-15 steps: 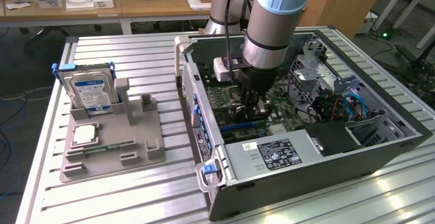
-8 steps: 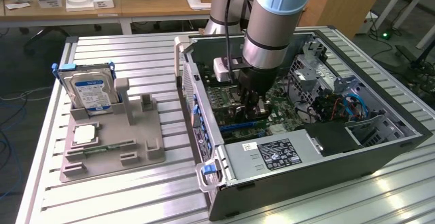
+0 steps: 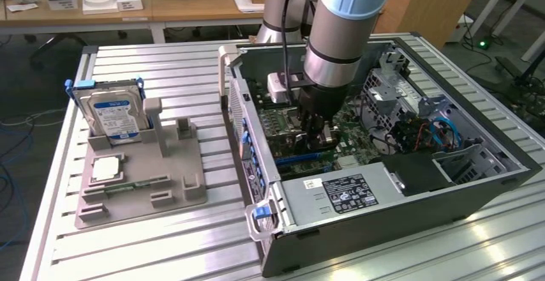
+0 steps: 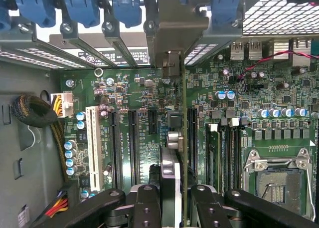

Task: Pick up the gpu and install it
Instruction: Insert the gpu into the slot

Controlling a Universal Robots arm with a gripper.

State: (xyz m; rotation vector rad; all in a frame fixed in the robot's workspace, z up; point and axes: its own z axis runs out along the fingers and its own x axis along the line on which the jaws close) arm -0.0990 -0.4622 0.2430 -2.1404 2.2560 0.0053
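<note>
- One claw (image 4: 169,200) is seen lowered inside the open computer case (image 3: 477,191), clamped on the gpu (image 4: 183,138), which is held edge-on between its black fingers (image 4: 147,208).
- The gpu is positioned upright over the motherboard (image 4: 249,98), in line with the expansion slots (image 4: 133,143), its silver bracket (image 4: 172,43) set at the case's rear slot openings.
- A hard drive (image 3: 117,118) is stood in a grey fixture (image 3: 162,185) on the counter (image 3: 170,249), well apart to the exterior view's left of the case.

Arm (image 3: 341,32) upright, gripper (image 4: 169,198) low, fingers clamped edge-on
</note>
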